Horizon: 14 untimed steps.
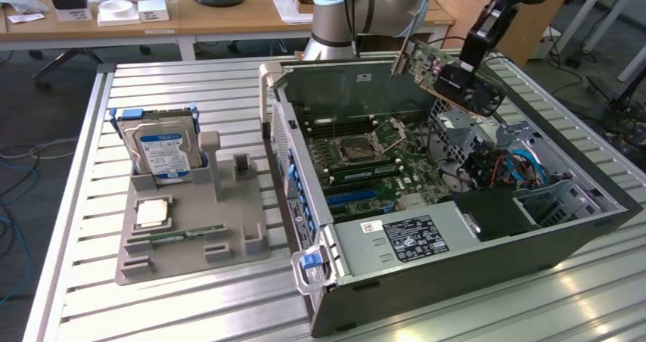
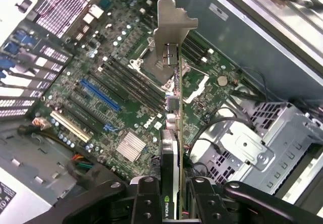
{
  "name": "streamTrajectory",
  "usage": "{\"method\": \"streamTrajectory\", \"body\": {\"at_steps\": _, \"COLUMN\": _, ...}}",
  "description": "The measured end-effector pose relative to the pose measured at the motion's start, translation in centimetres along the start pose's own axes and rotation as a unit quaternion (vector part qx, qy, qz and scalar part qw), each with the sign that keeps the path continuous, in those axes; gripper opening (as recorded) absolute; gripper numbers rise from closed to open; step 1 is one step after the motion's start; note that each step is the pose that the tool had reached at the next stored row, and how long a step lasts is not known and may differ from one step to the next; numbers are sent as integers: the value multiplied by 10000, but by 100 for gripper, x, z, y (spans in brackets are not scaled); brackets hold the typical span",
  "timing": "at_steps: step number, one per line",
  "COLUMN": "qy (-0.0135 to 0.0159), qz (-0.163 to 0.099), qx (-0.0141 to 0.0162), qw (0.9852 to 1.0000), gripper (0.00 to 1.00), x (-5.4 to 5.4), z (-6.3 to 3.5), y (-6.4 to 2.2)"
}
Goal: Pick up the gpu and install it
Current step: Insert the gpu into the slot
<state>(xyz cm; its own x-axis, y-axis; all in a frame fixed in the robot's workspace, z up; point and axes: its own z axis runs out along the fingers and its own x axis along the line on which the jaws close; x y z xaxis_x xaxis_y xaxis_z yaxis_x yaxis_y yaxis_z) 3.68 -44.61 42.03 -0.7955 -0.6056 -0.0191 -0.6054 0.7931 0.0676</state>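
Note:
The gpu point(image 1: 436, 63) hangs in the air above the open computer case point(image 1: 565, 240), tilted, green board and black cooler showing. My gripper point(image 1: 467, 76) is shut on its cooler end. In the wrist view the gpu point(image 2: 173, 133) runs edge-on away from the fingers point(image 2: 146, 199), its silver end bracket point(image 2: 170, 24) farthest from me. Below it lies the green motherboard point(image 2: 116, 98) with a blue slot point(image 2: 100, 94) and a pale slot point(image 2: 69, 125). The card touches nothing in the case.
A grey holder tray point(image 1: 187, 240) on the exterior view's left carries a silver hard drive point(image 1: 162, 149), a chip and a narrow RAM stick point(image 1: 187, 234). Inside the case sit a labelled power supply point(image 1: 409, 236), drive cages point(image 2: 247, 148) and cables. Desks stand behind.

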Motion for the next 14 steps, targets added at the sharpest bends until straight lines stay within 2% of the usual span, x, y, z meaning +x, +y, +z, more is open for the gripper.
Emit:
{"method": "streamTrajectory", "body": {"at_steps": 7, "qy": 31, "qz": -455, "qx": -9, "qw": 9990, "gripper": 27, "x": 0, "z": 0, "y": 0}}
{"method": "streamTrajectory", "body": {"at_steps": 11, "qy": 50, "qz": -736, "qx": -14, "qw": 9973, "gripper": 27, "x": 0, "z": 0, "y": 0}}
{"method": "streamTrajectory", "body": {"at_steps": 14, "qy": 65, "qz": -964, "qx": -19, "qw": 9953, "gripper": 27, "x": 0, "z": 1, "y": 0}}
